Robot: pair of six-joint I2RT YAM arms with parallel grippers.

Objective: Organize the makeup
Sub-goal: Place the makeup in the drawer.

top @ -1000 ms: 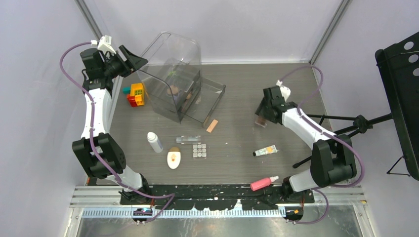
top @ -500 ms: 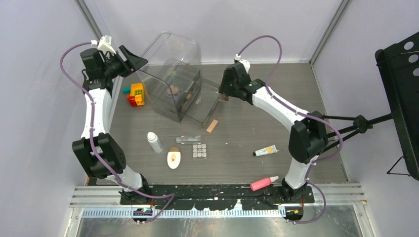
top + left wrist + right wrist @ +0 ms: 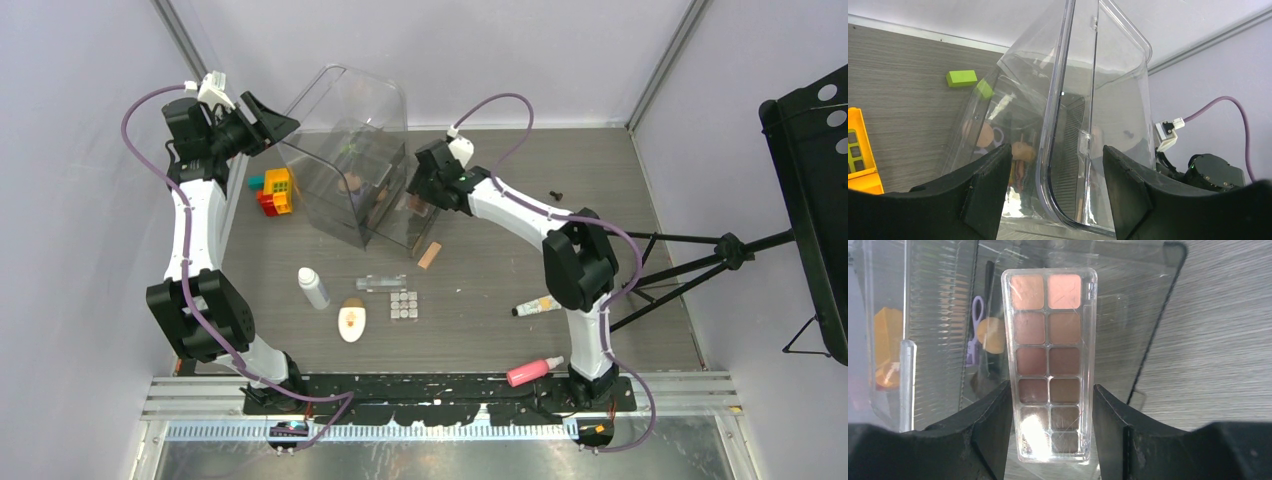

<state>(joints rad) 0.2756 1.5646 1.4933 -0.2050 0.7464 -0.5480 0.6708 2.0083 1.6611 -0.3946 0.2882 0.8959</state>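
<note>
Two tools, two jobs. The right tool (image 3: 1052, 387) pinches the palette (image 3: 1048, 340) and holds it over the open drawer (image 3: 1153, 300) of the clear case (image 3: 345, 120), likely to put it away. The left tool (image 3: 1058, 152) is spread, holding nothing, beside the case. Only the top view shows the white bottle (image 3: 313, 288), tube (image 3: 537, 305) and compact (image 3: 351, 322) lying on the counter (image 3: 480, 270). Only the right wrist view shows the palette's brown squares.

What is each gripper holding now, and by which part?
The right gripper holds the palette by its long edges near one short end. The left gripper, open, holds nothing.
</note>
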